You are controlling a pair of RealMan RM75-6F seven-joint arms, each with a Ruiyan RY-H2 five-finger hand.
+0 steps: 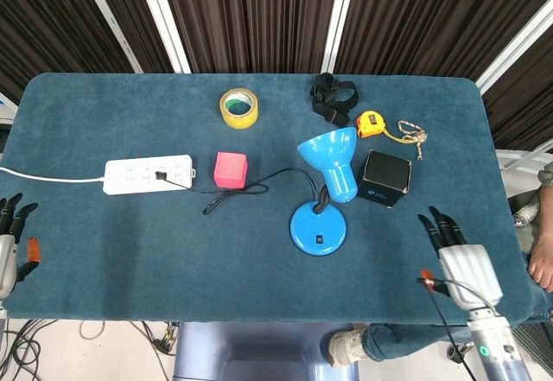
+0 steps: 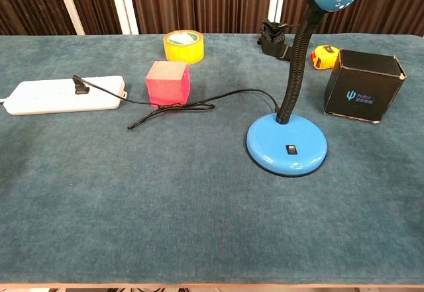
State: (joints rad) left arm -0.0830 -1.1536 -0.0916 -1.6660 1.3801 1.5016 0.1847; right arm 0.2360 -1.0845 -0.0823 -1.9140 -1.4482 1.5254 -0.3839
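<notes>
A blue desk lamp [image 1: 321, 225] [image 2: 287, 147] stands on the table, its shade tipped toward the far side and a small switch on its round base. Its black cord [image 1: 259, 182] runs left to a white power strip [image 1: 149, 174] [image 2: 63, 94]. My right hand [image 1: 460, 257] lies at the table's front right, fingers stretched out and apart, holding nothing, well right of the lamp base. My left hand [image 1: 12, 241] hangs off the table's left front corner, fingers spread and empty. Neither hand shows in the chest view.
A pink cube [image 1: 231, 168] sits by the cord. Yellow tape roll [image 1: 238, 107], black strap [image 1: 332, 96] and yellow tape measure [image 1: 372, 123] lie at the back. A black box [image 1: 385, 178] stands right of the lamp. A person's hand shows at the right edge.
</notes>
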